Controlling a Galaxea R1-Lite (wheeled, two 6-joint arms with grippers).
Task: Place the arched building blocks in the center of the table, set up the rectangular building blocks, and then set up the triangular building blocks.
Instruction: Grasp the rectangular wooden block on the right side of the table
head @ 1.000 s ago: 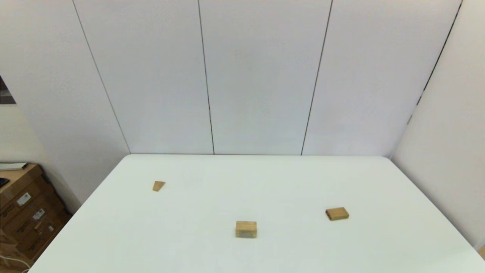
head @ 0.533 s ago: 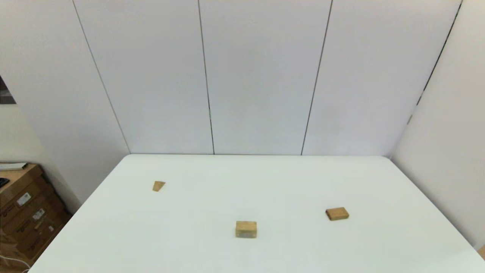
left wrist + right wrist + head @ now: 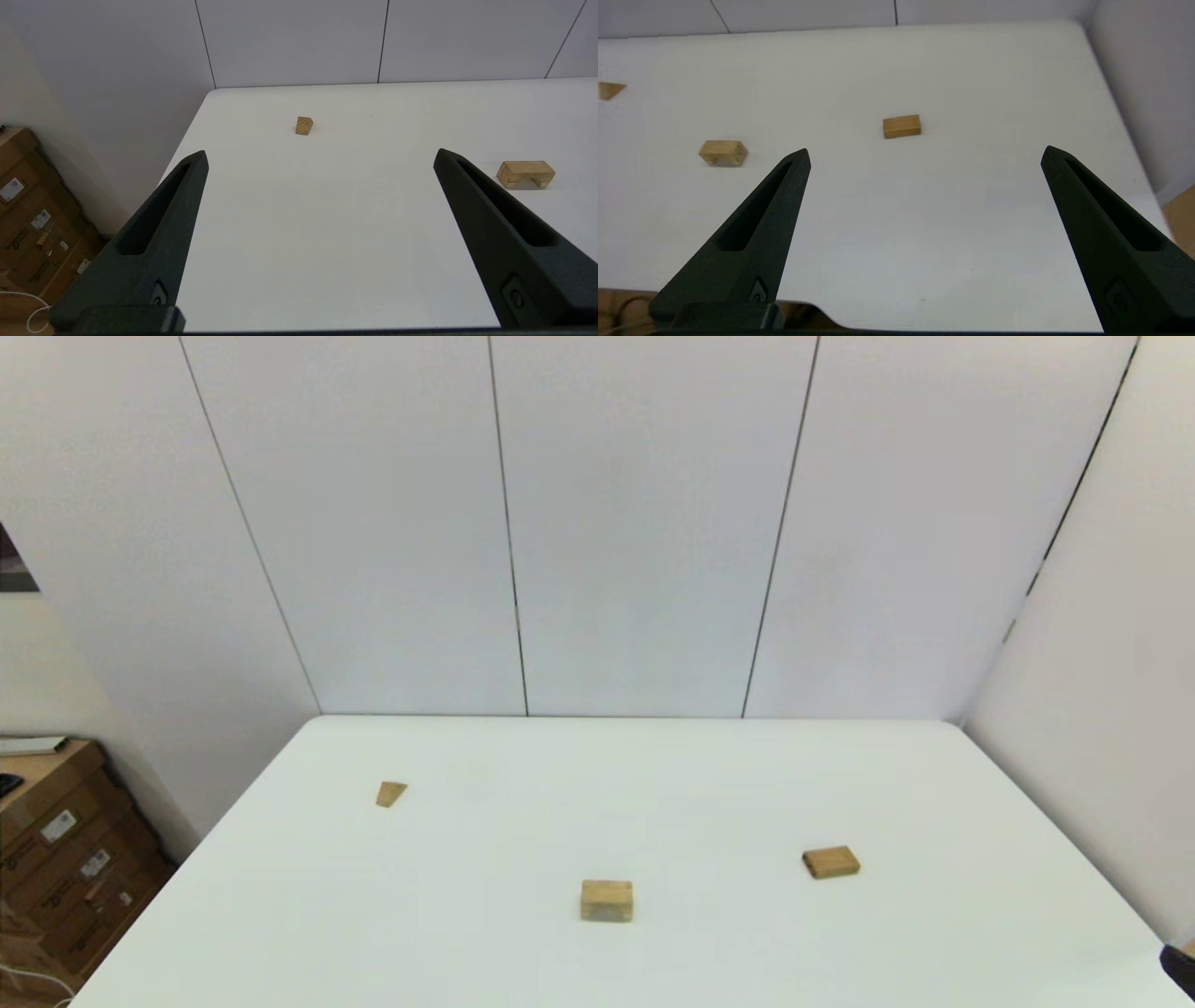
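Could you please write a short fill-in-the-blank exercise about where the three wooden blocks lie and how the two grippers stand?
1. The small light-brown wooden wedge lies on the robot's ____ side of the large white table.
2. The chunky light-brown wooden block with a hollow lies ____ the wedge and the flat thin wooden slab.
3. The left gripper and the right gripper both have their fingers ____.
4. The number of blocks held by a gripper is ____.

Missing words: left; between; open; zero
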